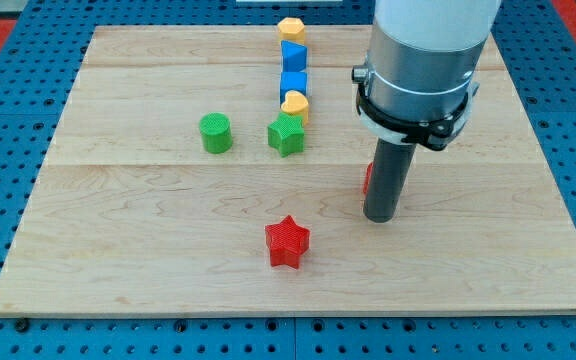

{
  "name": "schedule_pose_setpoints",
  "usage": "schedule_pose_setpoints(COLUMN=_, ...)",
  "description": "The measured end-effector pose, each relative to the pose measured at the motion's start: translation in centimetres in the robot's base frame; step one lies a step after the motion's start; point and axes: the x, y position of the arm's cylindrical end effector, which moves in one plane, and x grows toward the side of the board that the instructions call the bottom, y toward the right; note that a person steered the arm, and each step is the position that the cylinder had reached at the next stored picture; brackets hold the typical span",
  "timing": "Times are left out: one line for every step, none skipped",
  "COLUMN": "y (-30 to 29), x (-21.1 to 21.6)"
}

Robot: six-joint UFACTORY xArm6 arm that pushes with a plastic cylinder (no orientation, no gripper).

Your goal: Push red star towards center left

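A red star (pixel 287 242) lies on the wooden board (pixel 148 250) below the middle. My tip (pixel 380 216) stands to the star's right and a little above it, apart from it by roughly a star's width. A second red block (pixel 367 178) shows as a sliver at the rod's left side, mostly hidden behind the rod; its shape cannot be made out.
A green cylinder (pixel 215 132) and a green star (pixel 286 134) sit above the red star. A column runs up from the green star: a yellow block (pixel 295 104), a blue cube (pixel 293 83), a blue block (pixel 293 54), a yellow hexagon (pixel 291 28).
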Motion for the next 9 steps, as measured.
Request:
schedule_pose_setpoints(y=0.7, x=-3.7)
schedule_pose_setpoints(y=1.4, x=-7.0)
schedule_pose_setpoints(y=2.5, x=-7.7)
schedule_pose_setpoints(y=3.4, x=-3.0)
schedule_pose_setpoints(y=0.2, x=2.1)
schedule_pose_setpoints(y=-6.7, x=4.5)
schedule_pose_setpoints(y=-8.0, x=5.8)
schedule_pose_setpoints(y=-16.3, x=4.9)
schedule_pose_setpoints(y=-22.5, x=2.4)
